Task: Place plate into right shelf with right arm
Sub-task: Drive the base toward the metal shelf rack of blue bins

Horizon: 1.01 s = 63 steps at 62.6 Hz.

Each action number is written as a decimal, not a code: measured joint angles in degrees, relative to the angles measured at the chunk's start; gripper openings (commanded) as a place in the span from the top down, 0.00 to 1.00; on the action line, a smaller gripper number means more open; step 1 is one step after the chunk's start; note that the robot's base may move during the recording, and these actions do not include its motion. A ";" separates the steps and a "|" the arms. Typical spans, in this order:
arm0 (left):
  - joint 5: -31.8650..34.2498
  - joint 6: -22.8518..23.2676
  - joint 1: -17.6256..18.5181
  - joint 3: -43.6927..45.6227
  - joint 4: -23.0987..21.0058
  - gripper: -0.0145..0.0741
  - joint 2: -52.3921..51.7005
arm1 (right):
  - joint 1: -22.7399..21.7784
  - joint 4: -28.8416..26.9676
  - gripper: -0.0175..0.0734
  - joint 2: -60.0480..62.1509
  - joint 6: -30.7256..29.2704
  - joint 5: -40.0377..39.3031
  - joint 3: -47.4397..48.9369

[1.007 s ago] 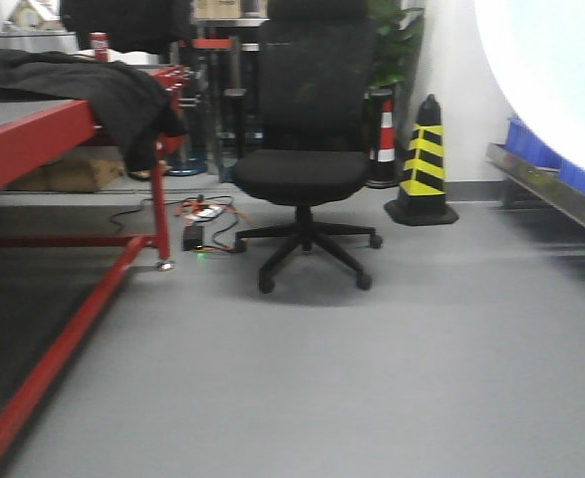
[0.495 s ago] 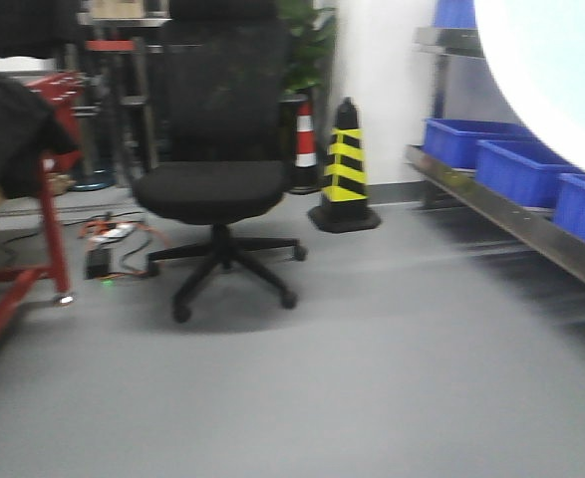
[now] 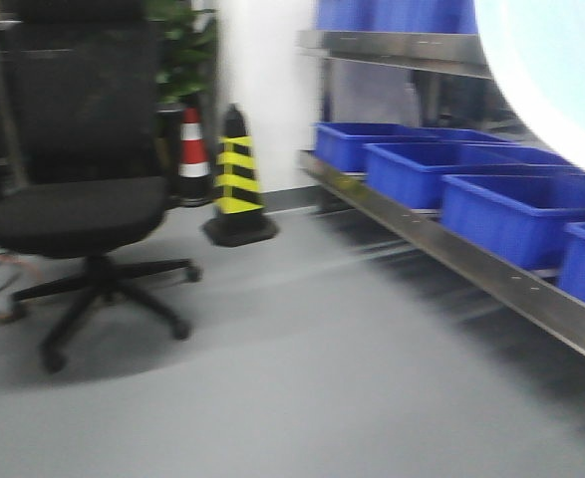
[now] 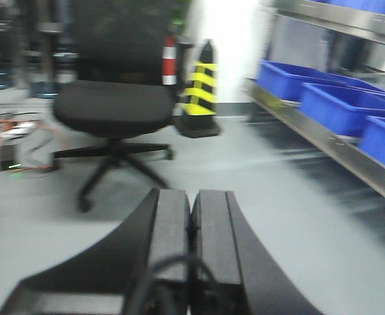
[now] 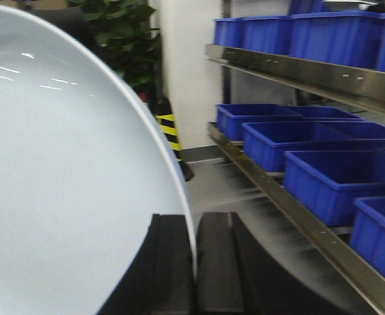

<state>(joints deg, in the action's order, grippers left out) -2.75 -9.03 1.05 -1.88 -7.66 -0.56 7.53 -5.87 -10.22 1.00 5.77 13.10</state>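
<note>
The plate (image 5: 67, 177) is round and very pale blue-white; it fills the left of the right wrist view, held on edge. My right gripper (image 5: 194, 220) is shut on the plate's rim. The plate also shows as a bright blur at the top right of the front view (image 3: 551, 70). The right shelf (image 3: 471, 264) is a shiny steel rack along the right side, stocked with blue bins (image 3: 521, 214); it also shows in the right wrist view (image 5: 290, 65). My left gripper (image 4: 191, 197) is shut and empty, held above the floor.
A black office chair (image 3: 78, 214) stands at the left, with a yellow-and-black cone (image 3: 234, 179), a red-and-white cone (image 3: 192, 149) and a plant (image 3: 182, 50) by the white wall behind. Grey floor (image 3: 302, 378) lies between the chair and the shelf.
The front view has swung to the right: the red-framed table has left the frame, the chair and cone have shifted left, and the steel shelf with blue bins has come further into view.
</note>
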 measured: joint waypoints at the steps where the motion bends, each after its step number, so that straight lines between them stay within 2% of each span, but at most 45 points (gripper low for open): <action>1: 0.00 0.00 0.00 0.00 0.00 0.98 0.00 | 0.00 0.00 0.74 0.00 0.00 0.00 0.00; 63: 0.00 0.00 0.00 0.00 0.00 0.98 0.00 | 0.00 0.00 0.74 0.00 0.00 0.00 0.00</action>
<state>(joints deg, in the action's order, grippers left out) -2.75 -9.03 1.05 -1.88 -7.66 -0.56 7.53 -5.87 -10.22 1.00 5.77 13.10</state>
